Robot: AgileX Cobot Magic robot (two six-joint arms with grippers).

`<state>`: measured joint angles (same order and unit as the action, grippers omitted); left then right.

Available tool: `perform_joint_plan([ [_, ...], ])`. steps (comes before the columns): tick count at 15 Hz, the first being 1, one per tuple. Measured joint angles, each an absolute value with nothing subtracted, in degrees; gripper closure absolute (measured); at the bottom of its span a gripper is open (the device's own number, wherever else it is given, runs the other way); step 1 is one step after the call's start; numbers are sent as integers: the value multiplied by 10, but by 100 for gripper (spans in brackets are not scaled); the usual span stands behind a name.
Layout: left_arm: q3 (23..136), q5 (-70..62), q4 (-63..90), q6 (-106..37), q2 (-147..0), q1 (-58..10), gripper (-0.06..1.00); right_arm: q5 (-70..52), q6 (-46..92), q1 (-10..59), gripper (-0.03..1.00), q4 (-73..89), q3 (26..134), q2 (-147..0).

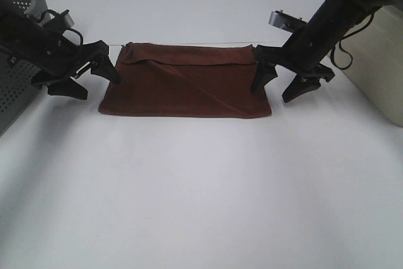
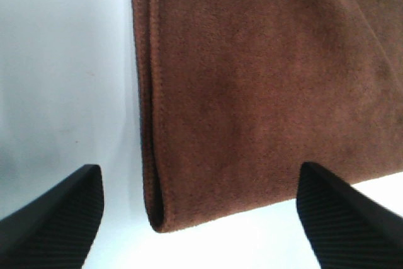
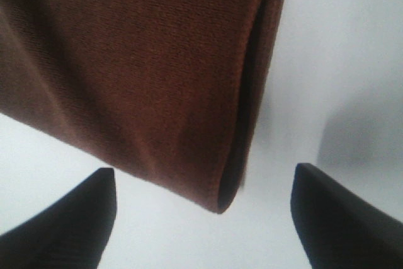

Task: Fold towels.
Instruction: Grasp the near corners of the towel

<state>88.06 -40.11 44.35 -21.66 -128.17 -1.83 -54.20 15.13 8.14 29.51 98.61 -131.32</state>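
The folded maroon towel [image 1: 186, 83] lies on the desk [image 1: 201, 206], long axis from 9 to 3 o'clock, with the left jaws apart and empty at its 9 o'clock end and the right jaws likewise at 3.

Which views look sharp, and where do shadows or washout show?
Exterior high: the table is washed near-white, with soft shadow at lower left; the towel is evenly lit. Left wrist: weave crisp. Right wrist: softer focus, grey shadow beside the towel's folded edge.

The folded maroon towel's [image 3: 138, 74] corner lies on the white table [image 3: 340, 61] between parted jaws.
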Motion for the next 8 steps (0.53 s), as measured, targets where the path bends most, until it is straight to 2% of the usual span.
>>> perform_joint_plan([
  [5,881,-382,454,-217,-1313,-42,19,-529,189,81,26,360,986,-1347],
  [7,882,-378,464,-217,-1318,-55,24,-519,197,81,32,383,986,-1353],
  [8,882,-375,465,-217,-1320,-58,30,-513,198,81,38,383,986,-1354],
])
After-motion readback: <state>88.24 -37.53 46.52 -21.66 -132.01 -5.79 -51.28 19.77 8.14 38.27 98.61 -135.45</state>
